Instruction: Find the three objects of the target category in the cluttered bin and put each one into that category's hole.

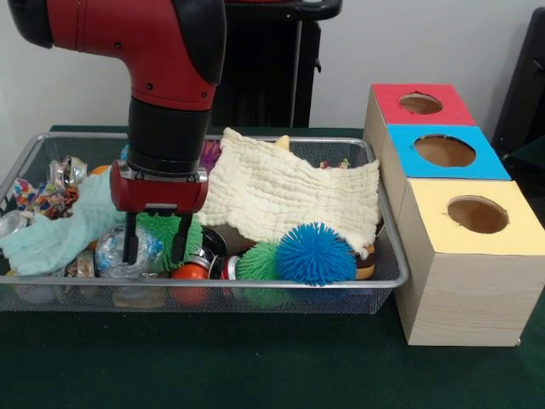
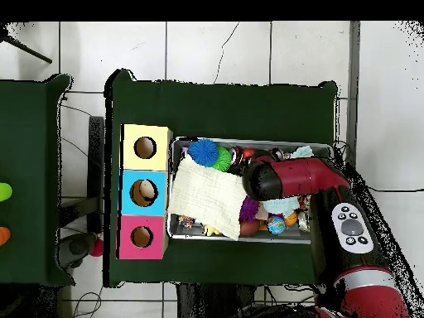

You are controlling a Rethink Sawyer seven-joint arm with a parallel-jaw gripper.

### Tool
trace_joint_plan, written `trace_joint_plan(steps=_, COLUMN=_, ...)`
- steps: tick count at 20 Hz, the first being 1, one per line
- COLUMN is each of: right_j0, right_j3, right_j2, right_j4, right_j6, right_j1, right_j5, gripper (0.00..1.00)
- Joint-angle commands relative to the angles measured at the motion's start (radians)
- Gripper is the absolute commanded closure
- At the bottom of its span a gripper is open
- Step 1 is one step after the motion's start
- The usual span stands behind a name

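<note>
Jaws spread, gripper (image 1: 156, 236) down inside the bin (image 1: 387, 247) with one finger over a green spiky ball and the other over a crinkly clear bottle (image 1: 119, 252) at about 8 o'clock of the cream cloth (image 1: 294, 192), so likely the grasp step. Next: close, lift, carry to the red box's hole (image 1: 421, 104). Front view shows fingers and bottle; overhead hides both under the arm.

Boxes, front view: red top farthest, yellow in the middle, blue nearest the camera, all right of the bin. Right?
Not quite. The front view shows the blue box in the middle and the yellow box nearest the camera. The red box is farthest, and all three stand right of the bin.
</note>
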Motion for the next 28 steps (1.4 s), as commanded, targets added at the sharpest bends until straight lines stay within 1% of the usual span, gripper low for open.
trace_joint_plan(steps=1, right_j0=-0.048, right_j3=0.002, right_j2=0.006, right_j4=-0.097, right_j6=-0.257, right_j1=0.039, right_j5=0.187, gripper=0.0)
trace_joint_plan(steps=8, right_j0=-0.062, right_j3=-0.008, right_j2=0.016, right_j4=-0.107, right_j6=-0.283, right_j1=0.041, right_j5=0.197, gripper=0.0)
trace_joint_plan(steps=17, right_j0=-0.066, right_j3=-0.011, right_j2=0.026, right_j4=-0.127, right_j6=-0.279, right_j1=0.043, right_j5=0.213, gripper=0.0)
trace_joint_plan(steps=25, right_j0=-0.075, right_j3=0.002, right_j2=0.033, right_j4=-0.106, right_j6=-0.263, right_j1=0.05, right_j5=0.231, gripper=0.0)
trace_joint_plan(steps=28, right_j0=-0.096, right_j3=0.015, right_j2=0.05, right_j4=-0.086, right_j6=-0.237, right_j1=0.064, right_j5=0.212, gripper=0.0)
